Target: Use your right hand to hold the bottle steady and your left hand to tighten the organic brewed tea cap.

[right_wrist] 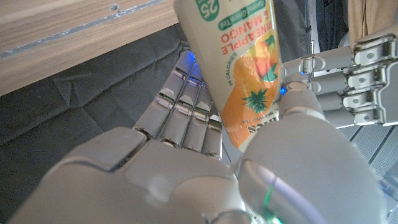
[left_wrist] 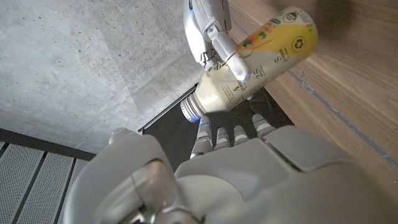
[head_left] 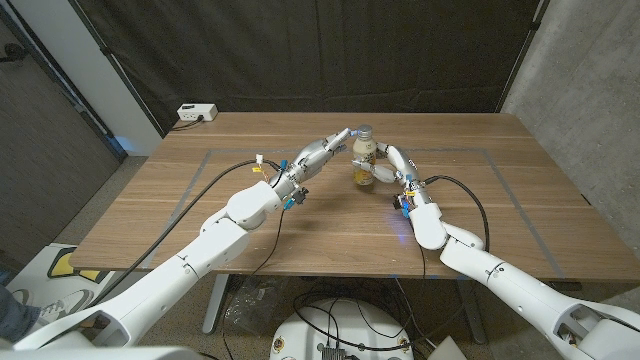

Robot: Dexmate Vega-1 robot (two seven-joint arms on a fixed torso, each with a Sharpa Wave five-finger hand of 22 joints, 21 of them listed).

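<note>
Bottle (head_left: pixel 363 160) held upright on table (head_left: pixel 200 215) by right hand (head_left: pixel 392 172). Left hand (head_left: pixel 322 152) near cap (left_wrist: pixel 192 109) (fingers apart, holding nothing). Next, probably: closing on cap and twisting.

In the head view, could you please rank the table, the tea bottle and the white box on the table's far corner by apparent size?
1. Table
2. Tea bottle
3. White box, though farther from the camera, so this ranking against the bottle is unsure.

Even, dim-ish light; wrist views blurry up close.
</note>
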